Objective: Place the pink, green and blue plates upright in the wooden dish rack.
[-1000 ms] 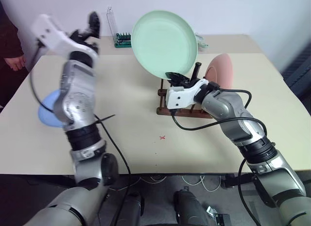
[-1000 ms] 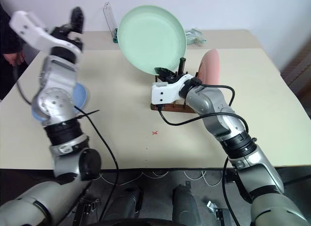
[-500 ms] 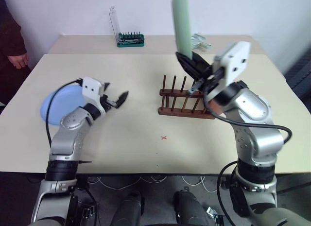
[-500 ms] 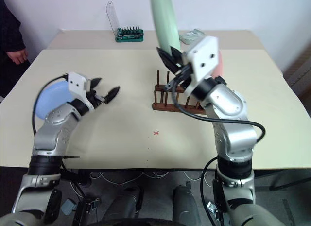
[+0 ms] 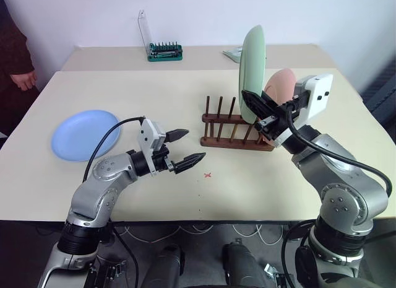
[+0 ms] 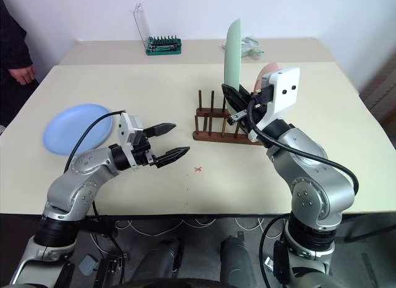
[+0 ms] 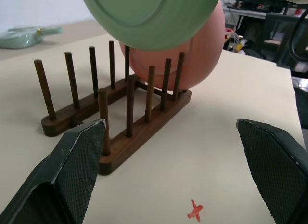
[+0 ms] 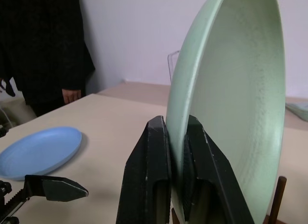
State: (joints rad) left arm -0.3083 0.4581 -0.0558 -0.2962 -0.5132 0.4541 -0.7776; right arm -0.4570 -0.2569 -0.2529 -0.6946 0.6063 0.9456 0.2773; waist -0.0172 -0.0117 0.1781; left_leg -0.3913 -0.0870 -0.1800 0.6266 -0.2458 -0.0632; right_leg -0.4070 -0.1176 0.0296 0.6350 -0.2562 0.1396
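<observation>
Green plate point(image 5: 252, 74) is held upright by its lower edge in the closed right gripper point(image 5: 257, 108), just above the rack point(image 5: 235, 132), and part of the pink plate point(image 5: 281, 87) in the rack's right end is hidden behind it. Blue plate point(image 5: 84, 134) is seen flat on the table point(image 5: 185, 90), far to the left. Nothing is held by the left gripper point(image 5: 185, 147), whose fingers are spread wide near a red mark point(image 5: 208, 174).
</observation>
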